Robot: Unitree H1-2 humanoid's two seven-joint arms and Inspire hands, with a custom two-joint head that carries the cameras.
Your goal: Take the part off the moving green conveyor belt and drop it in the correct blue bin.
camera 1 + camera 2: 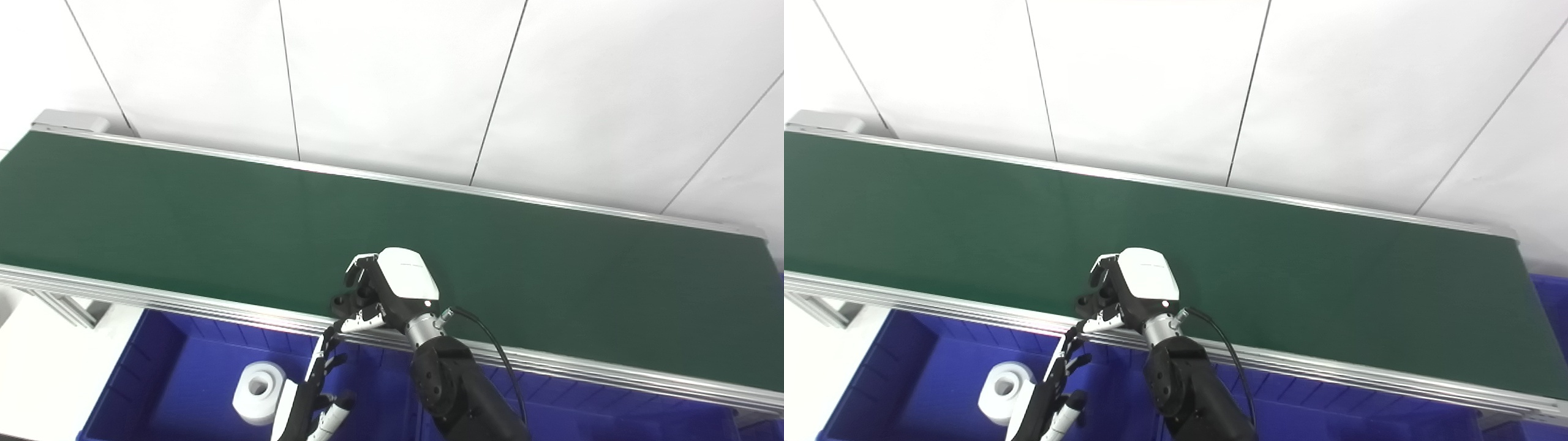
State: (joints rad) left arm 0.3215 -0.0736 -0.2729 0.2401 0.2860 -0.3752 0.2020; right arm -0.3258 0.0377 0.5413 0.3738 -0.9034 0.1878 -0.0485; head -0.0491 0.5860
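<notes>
My right hand point(383, 288) is over the near edge of the green conveyor belt point(184, 220), its white back facing up. Its fingers are curled in around what looks like a small black part point(344, 301), which is mostly hidden by the fingers. My left hand point(313, 398) is low over the blue bin point(153, 361) below the belt, with its fingers apart and holding nothing. No loose part shows on the belt.
A white roll point(260, 392) lies in the blue bin beside my left hand. The belt's aluminium rail point(184, 303) runs between the belt and the bins. More blue bin point(612, 416) lies under my right arm. White wall panels stand behind the belt.
</notes>
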